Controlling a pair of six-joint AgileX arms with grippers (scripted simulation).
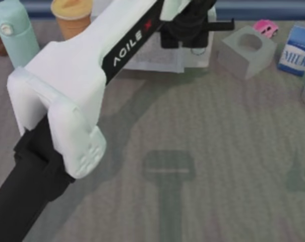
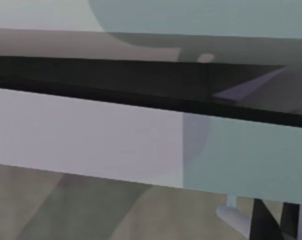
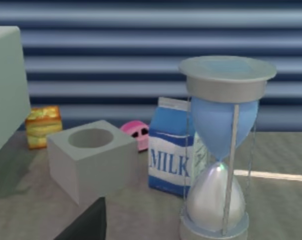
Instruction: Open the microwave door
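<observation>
The white microwave (image 1: pixel 198 59) stands at the table's far middle, largely hidden under my left arm. Its door (image 1: pixel 152 58) with the grey mesh window faces the front. My left gripper (image 1: pixel 185 34) sits at the door's right edge. In the left wrist view the door's white panel (image 2: pixel 91 135) fills the frame under a dark band. The pale handle (image 2: pixel 233 216) runs into my left gripper (image 2: pixel 279 226), whose two dark fingers (image 2: pixel 263 227) stand close together on it. The right arm is out of the top view. One dark finger (image 3: pixel 86 222) of it shows in its wrist view.
Right of the microwave are a grey cube with a round hole (image 1: pixel 246 50), a pink toy (image 1: pixel 265 27), a milk carton (image 1: pixel 297 50) and an hourglass (image 3: pixel 220 150). At the far left stand a teal bottle (image 1: pixel 16 33) and an orange cup (image 1: pixel 71 17).
</observation>
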